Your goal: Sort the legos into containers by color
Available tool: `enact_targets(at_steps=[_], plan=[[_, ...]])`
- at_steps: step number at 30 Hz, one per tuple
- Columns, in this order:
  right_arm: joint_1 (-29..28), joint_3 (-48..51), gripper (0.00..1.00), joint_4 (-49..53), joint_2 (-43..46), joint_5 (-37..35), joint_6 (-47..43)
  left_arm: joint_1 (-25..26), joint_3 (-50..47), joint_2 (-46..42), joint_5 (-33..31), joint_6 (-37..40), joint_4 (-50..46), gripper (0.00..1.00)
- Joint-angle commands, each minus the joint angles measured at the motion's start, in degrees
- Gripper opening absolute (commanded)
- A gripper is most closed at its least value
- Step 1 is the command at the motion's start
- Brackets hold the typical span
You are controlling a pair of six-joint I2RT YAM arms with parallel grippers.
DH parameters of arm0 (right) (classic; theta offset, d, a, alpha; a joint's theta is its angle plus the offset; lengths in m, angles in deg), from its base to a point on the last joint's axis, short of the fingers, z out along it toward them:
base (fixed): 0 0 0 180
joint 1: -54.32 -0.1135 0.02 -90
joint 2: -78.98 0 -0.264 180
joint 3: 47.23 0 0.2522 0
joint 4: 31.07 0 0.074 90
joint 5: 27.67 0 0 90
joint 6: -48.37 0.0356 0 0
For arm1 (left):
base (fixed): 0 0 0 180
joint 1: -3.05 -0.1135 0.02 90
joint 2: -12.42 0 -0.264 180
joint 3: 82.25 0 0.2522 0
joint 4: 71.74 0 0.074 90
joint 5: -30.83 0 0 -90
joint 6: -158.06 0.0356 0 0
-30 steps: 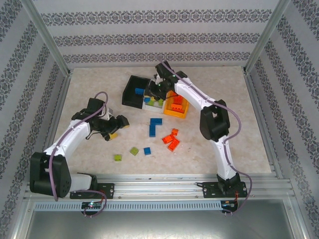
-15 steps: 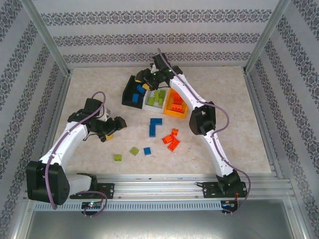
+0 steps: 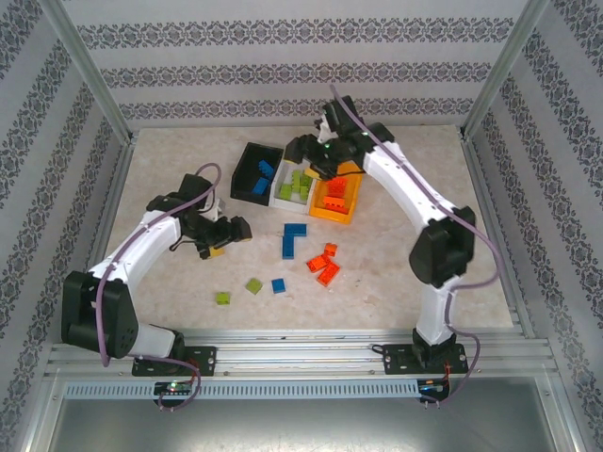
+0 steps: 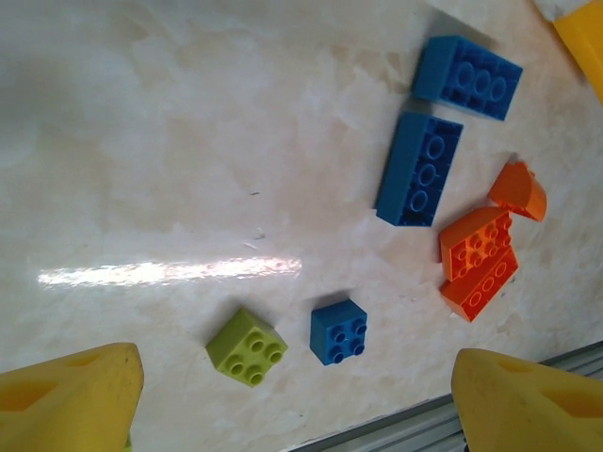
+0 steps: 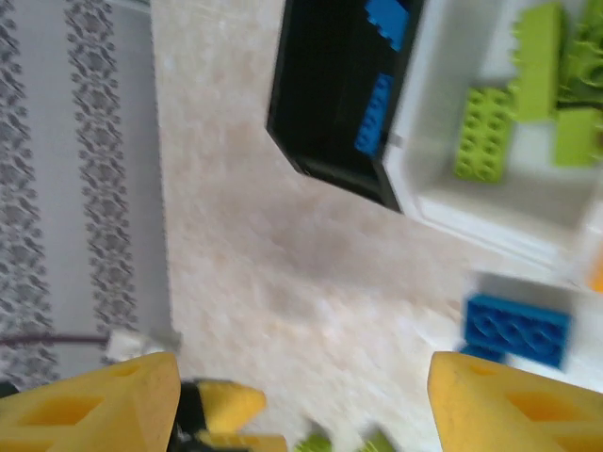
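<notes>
Overhead, worktop (image 3: 396, 265) carries 3 joined containers (image 3: 285, 202), far centre. Rt wrist cam adds contents: blue legos (image 5: 375, 113) in black bin (image 5: 320, 113), green legos (image 5: 482, 132) in white bin (image 5: 443, 188). Left gripper (image 4: 297, 377), right gripper (image 5: 301, 377): fingers wide apart, empty. Left wrist cam: loose legos (image 4: 419, 169) on worktop, some studs up, some upside down.

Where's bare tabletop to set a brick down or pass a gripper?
Free: far-left table between black bin and left wall; near strip between orange-red bricks and right arm. Crowded: centre, where blue bricks, orange-red bricks and lime bricks cluster before the white bin.
</notes>
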State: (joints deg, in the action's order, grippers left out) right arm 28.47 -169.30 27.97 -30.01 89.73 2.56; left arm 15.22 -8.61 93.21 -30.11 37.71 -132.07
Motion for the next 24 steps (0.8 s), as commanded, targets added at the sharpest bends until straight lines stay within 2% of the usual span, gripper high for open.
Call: enact_targets(at_steps=[1, 6, 12, 17, 24], plan=[[1.6, 9.2, 0.76, 7.5, 4.9, -5.1, -4.8, 2.9, 2.9, 1.5, -3.1, 1.0, -4.2, 0.86], [2.5, 21.4, 0.83, 10.2, 11.8, -6.2, -6.7, 4.1, 3.3, 2.0, -1.5, -4.8, -4.0, 0.86], [0.2, 32.3, 0.86, 10.7, 17.1, -8.5, -8.8, 4.4, 7.5, 4.3, -1.8, -5.4, -10.1, 0.86], [-6.6, 35.7, 0.88, 13.3, 14.0, -10.8, -12.0, 4.4, 7.2, 4.1, -2.2, -6.4, -10.5, 0.86], [-14.1, 33.8, 0.87, 14.7, 9.4, -17.8, -13.1, 4.3, 3.1, 5.0, 1.6, -4.7, -4.9, 0.86]])
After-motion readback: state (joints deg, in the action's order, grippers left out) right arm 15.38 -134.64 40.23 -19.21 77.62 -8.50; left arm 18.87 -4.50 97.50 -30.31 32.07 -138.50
